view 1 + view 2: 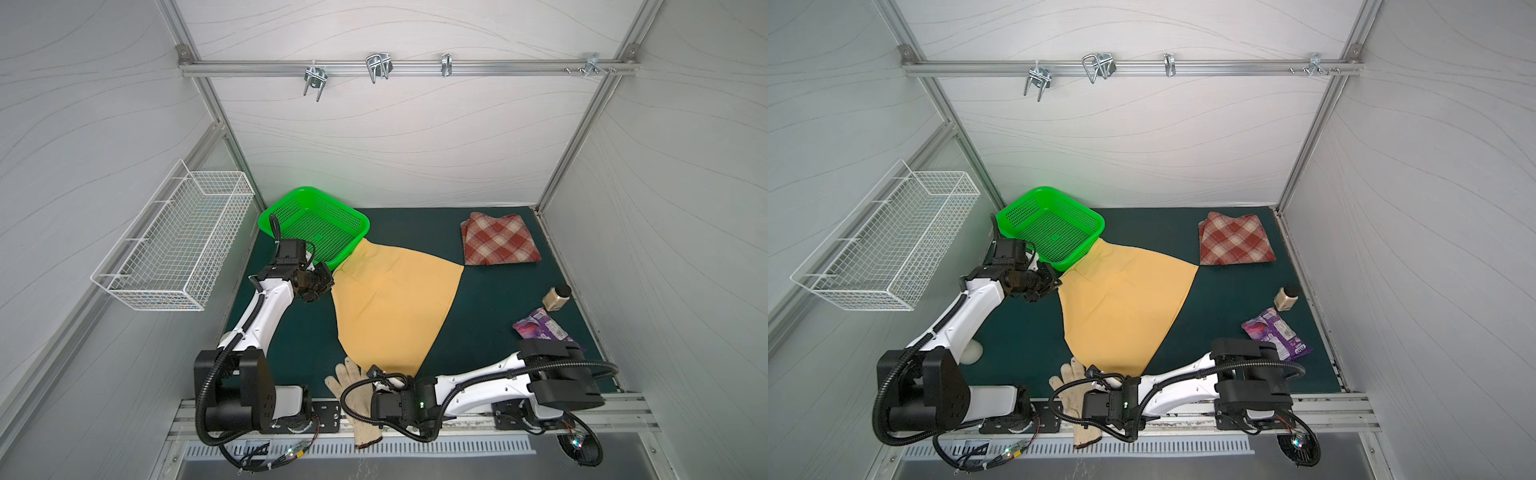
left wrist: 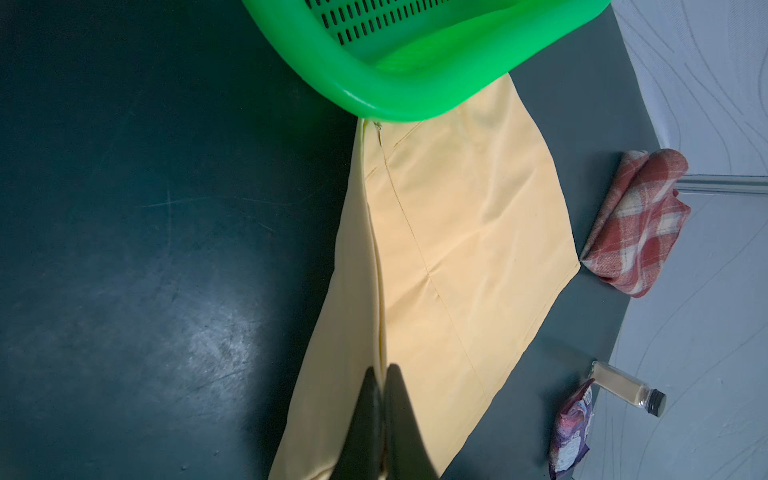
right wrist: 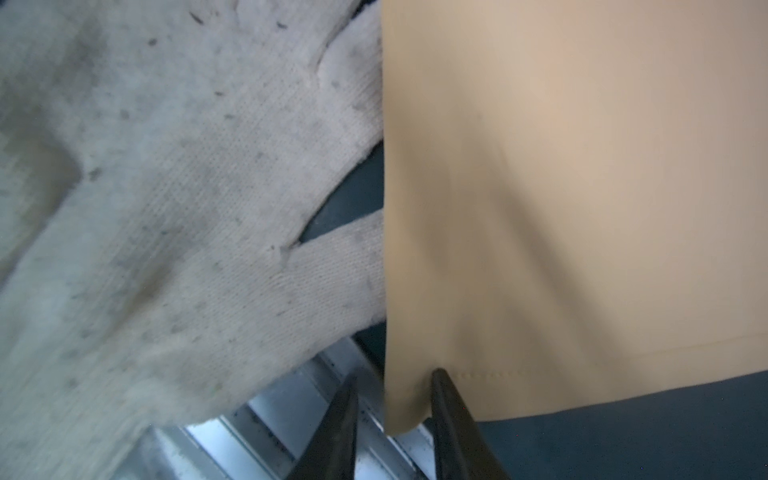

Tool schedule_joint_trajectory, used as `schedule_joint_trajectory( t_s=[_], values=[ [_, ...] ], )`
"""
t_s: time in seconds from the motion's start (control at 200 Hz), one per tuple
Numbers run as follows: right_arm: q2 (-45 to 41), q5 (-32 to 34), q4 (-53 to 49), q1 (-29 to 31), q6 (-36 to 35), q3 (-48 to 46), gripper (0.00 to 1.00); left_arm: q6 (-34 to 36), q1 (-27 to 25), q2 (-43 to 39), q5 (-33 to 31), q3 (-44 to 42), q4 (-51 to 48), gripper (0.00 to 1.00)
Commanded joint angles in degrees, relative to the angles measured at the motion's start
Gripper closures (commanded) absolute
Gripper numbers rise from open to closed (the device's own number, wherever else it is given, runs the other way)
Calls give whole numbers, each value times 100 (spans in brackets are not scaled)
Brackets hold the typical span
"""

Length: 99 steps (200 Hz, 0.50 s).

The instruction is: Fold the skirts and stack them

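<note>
Mustard-yellow skirt (image 1: 395, 299) lies mid-mat with its left side held up, and the first fold looks to be in preparation.
Its waist end meets the green basket (image 1: 291, 203) at the mat's (image 1: 490, 332) far left corner, and its hem corner overlaps the work glove (image 1: 353, 390) at the near edge. Your left gripper (image 2: 382, 374) is pinched together on the skirt's side edge. Your right gripper (image 3: 392, 378) stands apart, straddling the hem corner. The plaid skirt (image 1: 498, 239) sits folded far right. Next, probably, clamp the hem alone, sparing the glove.

I lose yellow skirt (image 1: 392, 299) top corner under green basket (image 1: 309, 191), left of centre; glove (image 3: 166, 187) fingertips tucked beneath skirt edge; packet (image 1: 536, 326) print too small to read.
</note>
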Motion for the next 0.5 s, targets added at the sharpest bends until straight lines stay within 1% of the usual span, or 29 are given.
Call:
schedule_joint_trajectory(
  t_s=[0.0,0.19,0.49],
  values=[
    [-11,493,-337,-279,-23,-31,69,60,35,28,38,75,151,100],
    [145,471,-427,-342,-109,27,69,59,35,31,43,67,152,100],
    [110,449,-337,-458,-108,-109,69,67,35,31,35,48,152,100]
  ],
)
